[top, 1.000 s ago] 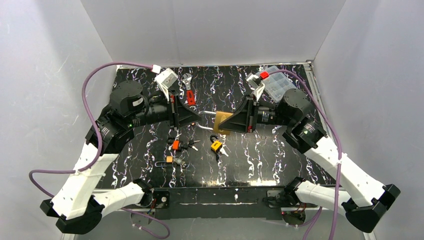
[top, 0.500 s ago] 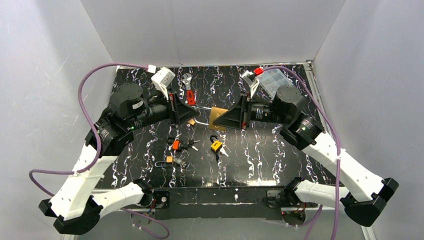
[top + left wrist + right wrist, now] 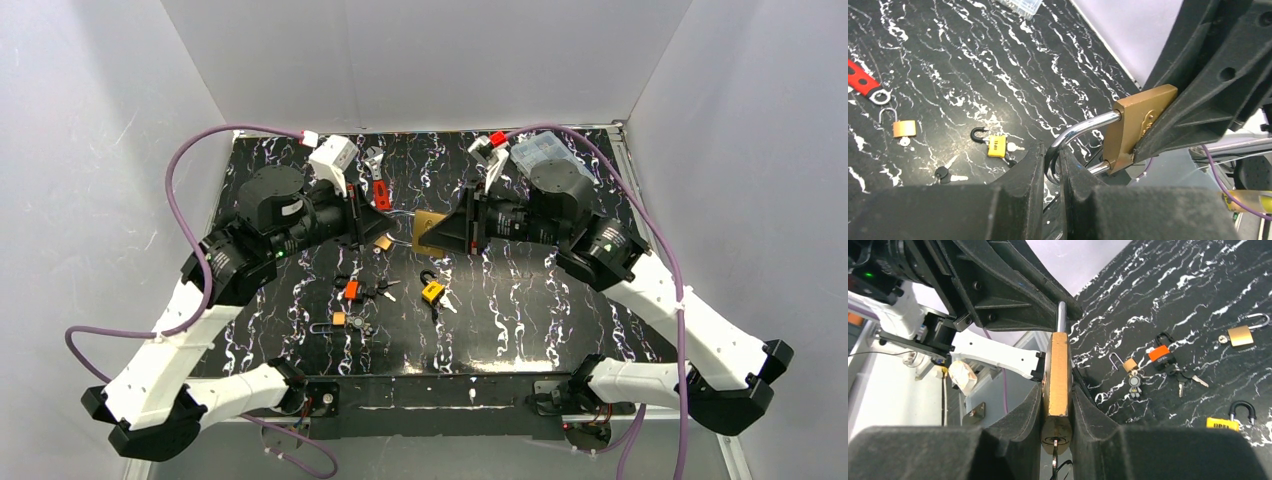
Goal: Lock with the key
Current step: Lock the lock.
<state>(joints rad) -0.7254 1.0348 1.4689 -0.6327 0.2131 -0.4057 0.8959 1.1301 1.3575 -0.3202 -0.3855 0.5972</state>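
Right fingers [image 3: 1018,420] clamp brass padlock [image 3: 1057,365], left fingers [image 3: 1023,175] pinch shackle [image 3: 1083,127]; keep your push aligned or shackle slips

Cut off by the bottom edge, just below the brass padlock [image 3: 1057,370]: key [image 3: 1054,457]. Buried inside left claw [image 3: 1052,160], beside that padlock: bend of shackle [image 3: 1083,127].

Big padlock [image 3: 430,232] was up over mid-table, left gripper [image 3: 1050,162] on its left, right gripper [image 3: 1057,402] on its right. A small padlock [image 3: 432,291] lay just in front, and the parts box [image 3: 528,156] was way behind on the right.
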